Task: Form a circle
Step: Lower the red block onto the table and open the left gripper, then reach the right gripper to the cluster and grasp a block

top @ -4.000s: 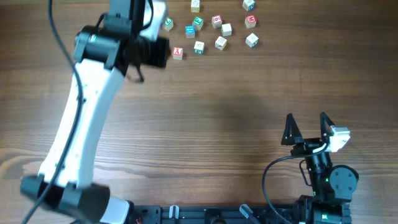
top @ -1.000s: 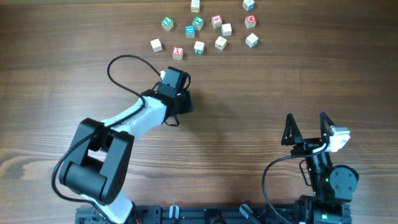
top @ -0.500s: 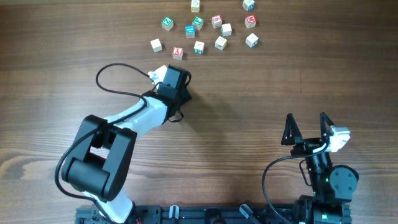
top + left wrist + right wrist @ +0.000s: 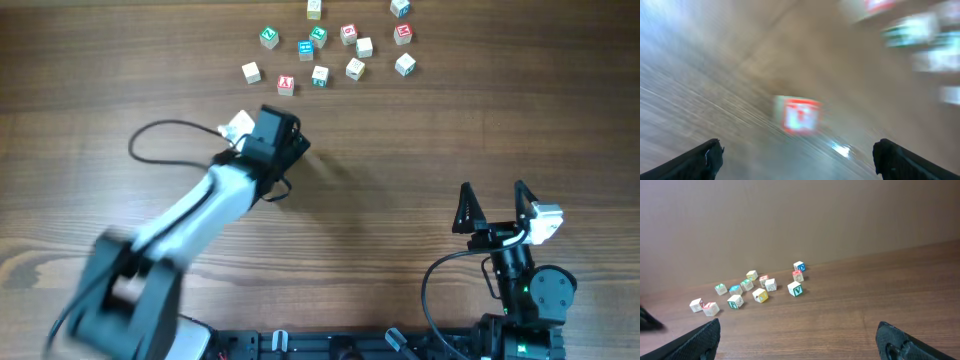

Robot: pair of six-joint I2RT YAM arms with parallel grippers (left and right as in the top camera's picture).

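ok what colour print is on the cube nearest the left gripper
Red; the cube shows best in the left wrist view, though blurred.

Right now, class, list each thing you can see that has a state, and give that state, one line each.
left gripper: open, holding nothing.
right gripper: open, holding nothing, well away from the cubes.
red-printed cube: just let go by the left gripper, dropping to the table below it.
spread of letter cubes: loose along the table's far side, no ring formed.
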